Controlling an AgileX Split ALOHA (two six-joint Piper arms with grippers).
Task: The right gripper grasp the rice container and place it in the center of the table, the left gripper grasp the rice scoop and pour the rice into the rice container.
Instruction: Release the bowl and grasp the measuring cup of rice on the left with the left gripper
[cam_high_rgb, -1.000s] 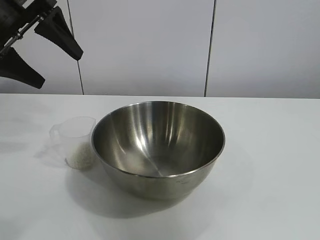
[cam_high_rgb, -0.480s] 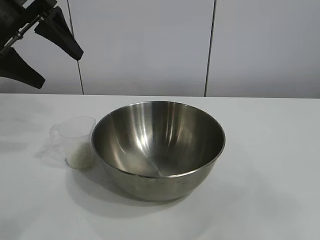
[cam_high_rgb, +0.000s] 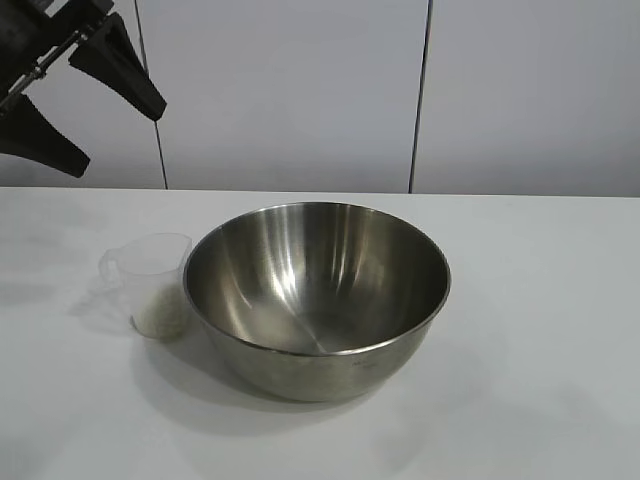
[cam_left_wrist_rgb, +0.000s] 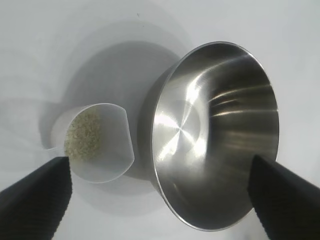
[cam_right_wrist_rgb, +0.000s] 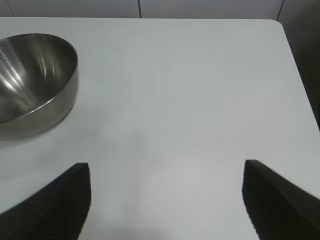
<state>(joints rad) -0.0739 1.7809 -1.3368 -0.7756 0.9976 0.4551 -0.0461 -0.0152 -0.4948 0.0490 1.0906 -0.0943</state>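
The rice container (cam_high_rgb: 316, 295), a large shiny steel bowl, stands empty in the middle of the white table (cam_high_rgb: 545, 300). The rice scoop (cam_high_rgb: 155, 283), a small clear cup holding rice (cam_high_rgb: 160, 318), stands upright just left of the bowl, almost touching it. My left gripper (cam_high_rgb: 120, 138) is open and empty, high above the table's far left. In its wrist view the open gripper (cam_left_wrist_rgb: 159, 159) looks down on the scoop (cam_left_wrist_rgb: 97, 145), the rice (cam_left_wrist_rgb: 82, 135) and the bowl (cam_left_wrist_rgb: 215, 135). My right gripper (cam_right_wrist_rgb: 166, 164) is open and empty over bare table, away from the bowl (cam_right_wrist_rgb: 30, 85); it is outside the exterior view.
A white panelled wall (cam_high_rgb: 290, 90) runs behind the table. The table's rounded corner and edge (cam_right_wrist_rgb: 282, 30) show in the right wrist view, with a dark gap beyond.
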